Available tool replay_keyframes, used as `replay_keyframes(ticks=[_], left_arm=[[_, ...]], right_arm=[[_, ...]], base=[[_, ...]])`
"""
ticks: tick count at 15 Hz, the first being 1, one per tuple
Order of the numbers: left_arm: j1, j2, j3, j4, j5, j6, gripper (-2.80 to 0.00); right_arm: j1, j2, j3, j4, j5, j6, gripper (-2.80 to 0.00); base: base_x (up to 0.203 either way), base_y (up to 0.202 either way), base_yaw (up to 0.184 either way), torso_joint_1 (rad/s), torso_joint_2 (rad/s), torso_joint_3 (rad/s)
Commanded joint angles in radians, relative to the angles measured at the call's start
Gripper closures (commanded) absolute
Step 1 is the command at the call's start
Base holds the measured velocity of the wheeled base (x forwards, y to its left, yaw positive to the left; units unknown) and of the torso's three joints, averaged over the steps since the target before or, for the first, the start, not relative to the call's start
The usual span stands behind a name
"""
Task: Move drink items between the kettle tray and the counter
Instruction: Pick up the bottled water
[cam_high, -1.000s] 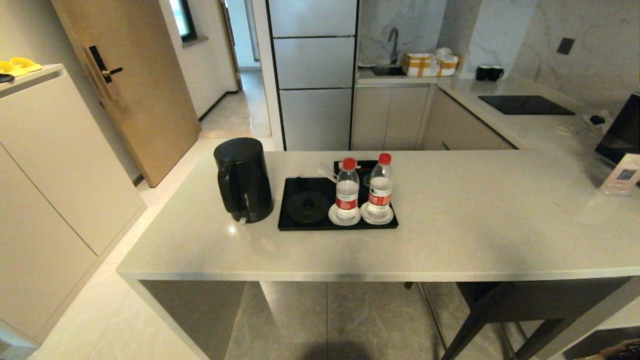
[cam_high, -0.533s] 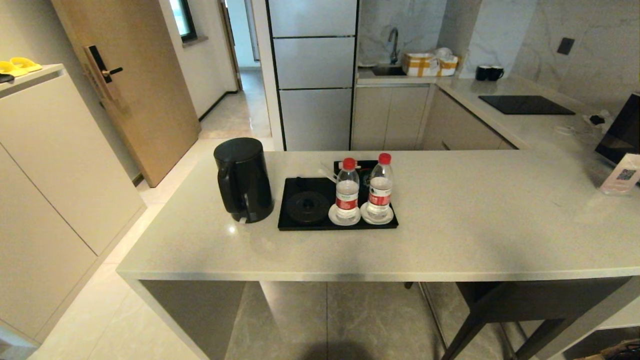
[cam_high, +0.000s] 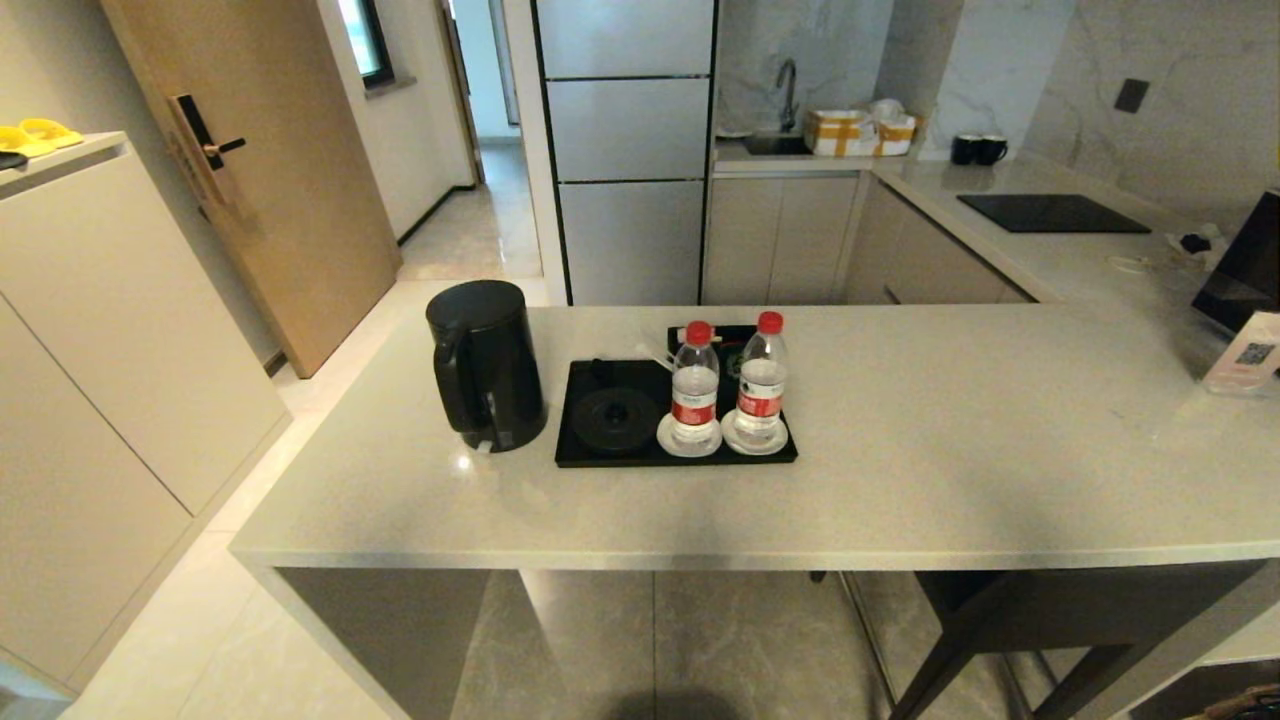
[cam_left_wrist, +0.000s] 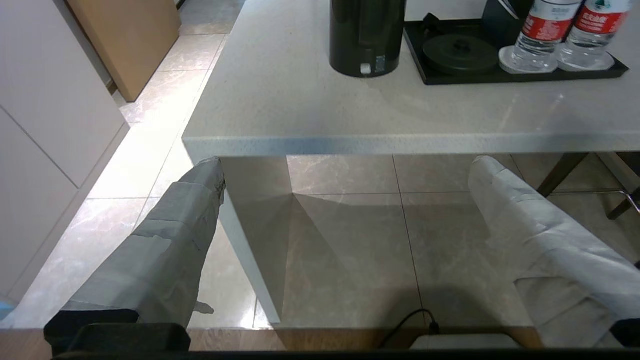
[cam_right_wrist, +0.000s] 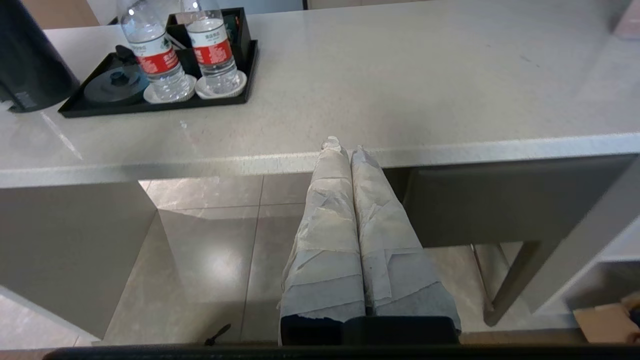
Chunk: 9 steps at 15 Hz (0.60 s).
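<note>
1. I see two clear ribbed plastic bottles (cam_high: 695, 390) (cam_high: 762, 380), red-capped, upright on white round saucers (cam_high: 688, 436) on the glossy black tray (cam_high: 600, 455).
2. The tray lies on the matte speckled stone surface (cam_high: 950, 450).
3. Left tool (cam_left_wrist: 345, 167) gapes wide; right tool (cam_right_wrist: 345, 146) is pressed closed, both empty, below the surface edge.
</note>
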Motion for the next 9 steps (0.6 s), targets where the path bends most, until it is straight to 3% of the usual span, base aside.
replay_keyframes(ticks=[1,6,9], left_arm=[[0.0,0.001,0.002,0.0,0.0,-0.001,-2.8],[0.0,0.001,0.002,0.0,0.0,-0.001,-2.8],[0.0,0.001,0.002,0.0,0.0,-0.003,-2.8]], right_arm=[[0.0,0.002,0.002,0.0,-0.001,0.0,0.0],[0.0,0.002,0.002,0.0,-0.001,0.0,0.0],[0.0,0.002,0.002,0.0,-0.001,0.0,0.0]], base=[[0.0,0.0,0.0,0.149,0.12,0.251],[0.0,0.0,0.0,0.191,0.08,0.248],[0.0,0.0,0.0,0.059,0.01,0.072]])
